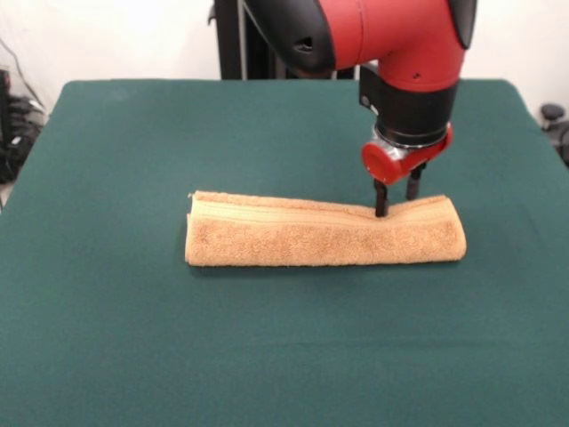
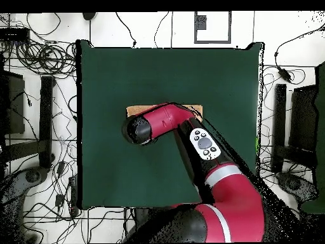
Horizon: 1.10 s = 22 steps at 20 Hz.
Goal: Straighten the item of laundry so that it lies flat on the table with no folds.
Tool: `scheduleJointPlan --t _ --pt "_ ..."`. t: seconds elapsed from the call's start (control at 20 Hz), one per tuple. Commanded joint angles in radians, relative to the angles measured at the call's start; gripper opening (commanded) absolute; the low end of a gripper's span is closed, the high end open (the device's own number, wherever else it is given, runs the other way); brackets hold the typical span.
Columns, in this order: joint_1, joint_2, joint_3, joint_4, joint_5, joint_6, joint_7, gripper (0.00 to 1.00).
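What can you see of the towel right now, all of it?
The towel is orange-tan fluffy terry cloth, folded into a long narrow bundle lying crosswise near the middle of the green table. A smoother, paler woven band runs along its upper back edge. It is not flat: layers are doubled over. The gripper comes down at its back edge near one end, one finger touching the cloth. From overhead the arm hides most of it.

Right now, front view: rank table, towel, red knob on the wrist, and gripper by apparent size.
1. table, fills most of the view
2. towel, a folded strip
3. red knob
4. gripper, only the two dark fingers show. The knob sits nearer the camera, so 3 versus 4 is unsure.
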Motion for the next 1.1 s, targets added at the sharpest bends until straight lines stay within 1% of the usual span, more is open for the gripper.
scheduleJointPlan --t 0.05,0.25,0.4,0.45,0.6,1.1 --pt "0.048 0.083 -0.044 0.047 0.020 -0.116 0.174 1.00" --pt "0.067 0.082 -0.060 0.035 0.024 -0.122 0.184 1.00" --pt "0.065 0.084 -0.066 0.040 0.036 -0.117 0.176 1.00" --pt "0.066 0.085 -0.068 0.040 0.040 -0.121 0.172 0.00" --pt "0.074 0.081 -0.075 0.033 0.043 -0.104 0.171 0.00" --pt "0.085 0.080 -0.096 0.033 0.068 -0.114 0.144 0.00"
